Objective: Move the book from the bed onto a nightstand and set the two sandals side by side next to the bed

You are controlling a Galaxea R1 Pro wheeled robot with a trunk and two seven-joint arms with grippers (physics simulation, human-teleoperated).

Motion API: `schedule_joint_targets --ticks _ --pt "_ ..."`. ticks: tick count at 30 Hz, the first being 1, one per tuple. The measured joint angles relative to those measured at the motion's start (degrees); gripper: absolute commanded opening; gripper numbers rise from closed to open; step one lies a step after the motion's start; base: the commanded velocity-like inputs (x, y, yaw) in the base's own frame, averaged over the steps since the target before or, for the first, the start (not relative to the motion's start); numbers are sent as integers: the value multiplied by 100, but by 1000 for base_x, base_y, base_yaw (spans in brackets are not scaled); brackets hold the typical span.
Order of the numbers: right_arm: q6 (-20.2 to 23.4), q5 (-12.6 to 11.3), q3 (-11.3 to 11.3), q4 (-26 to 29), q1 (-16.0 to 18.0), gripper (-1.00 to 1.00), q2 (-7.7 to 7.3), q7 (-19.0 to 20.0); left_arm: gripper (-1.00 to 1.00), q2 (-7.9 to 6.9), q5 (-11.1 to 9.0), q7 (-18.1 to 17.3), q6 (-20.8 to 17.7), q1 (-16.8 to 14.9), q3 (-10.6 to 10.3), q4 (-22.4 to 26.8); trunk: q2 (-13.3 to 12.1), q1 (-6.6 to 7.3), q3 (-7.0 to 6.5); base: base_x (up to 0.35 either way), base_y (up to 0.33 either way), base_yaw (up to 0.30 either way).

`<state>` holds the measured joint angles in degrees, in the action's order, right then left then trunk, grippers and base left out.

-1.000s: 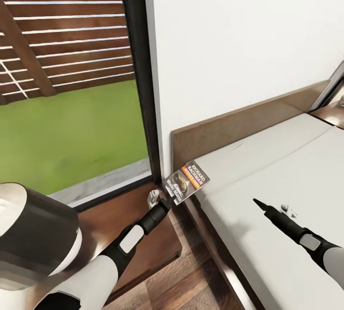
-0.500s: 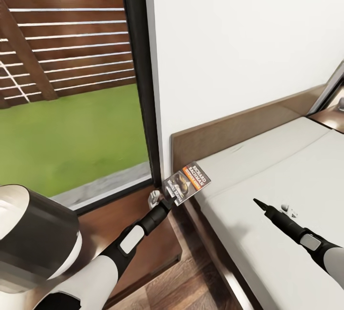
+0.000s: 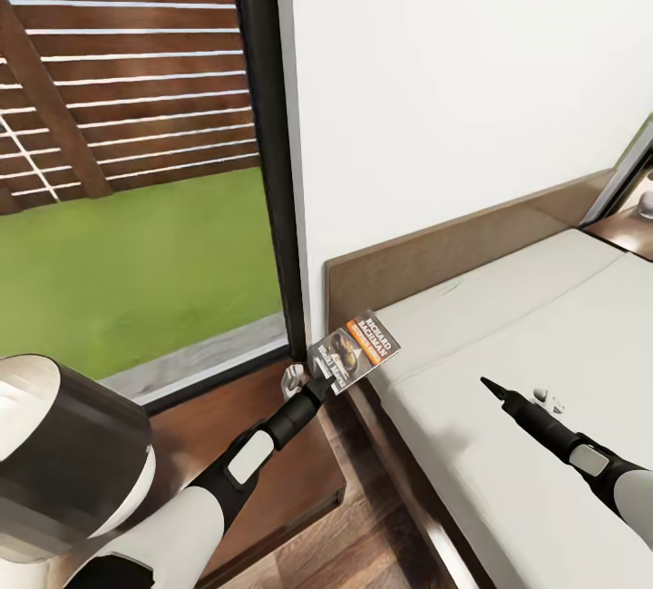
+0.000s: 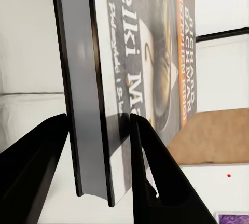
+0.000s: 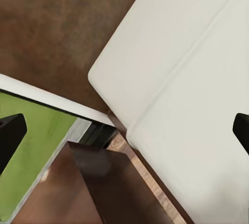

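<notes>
My left gripper (image 3: 319, 382) clamps the book (image 3: 355, 352) by its lower edge, both fingers pressed on its covers in the wrist view (image 4: 104, 105). The book hangs lifted over the gap between the nightstand (image 3: 227, 426) at seven o'clock and the bed (image 3: 508, 335) at three. My right gripper (image 3: 485, 383) hovers over the mattress at four o'clock, its fingers spread wide.
</notes>
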<state>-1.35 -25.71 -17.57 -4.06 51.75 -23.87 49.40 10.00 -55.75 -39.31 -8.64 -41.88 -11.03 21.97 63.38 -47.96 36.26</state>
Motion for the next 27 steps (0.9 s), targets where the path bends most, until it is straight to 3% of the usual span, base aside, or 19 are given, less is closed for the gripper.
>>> schedule_joint_targets --ticks 9,16,27 --pt "1 -4 0 1 0 100 -8 -3 -100 0 -8 7 0 -1 -39 -133 0 0 -85 0 0 0" --pt "0 -5 0 1 0 100 -1 -8 -100 0 -1 -20 3 -1 -31 -502 0 0 -150 0 0 0" --pt "0 -3 0 1 0 100 0 -9 -100 0 9 -32 5 -1 -74 -540 0 0 -254 0 0 0"
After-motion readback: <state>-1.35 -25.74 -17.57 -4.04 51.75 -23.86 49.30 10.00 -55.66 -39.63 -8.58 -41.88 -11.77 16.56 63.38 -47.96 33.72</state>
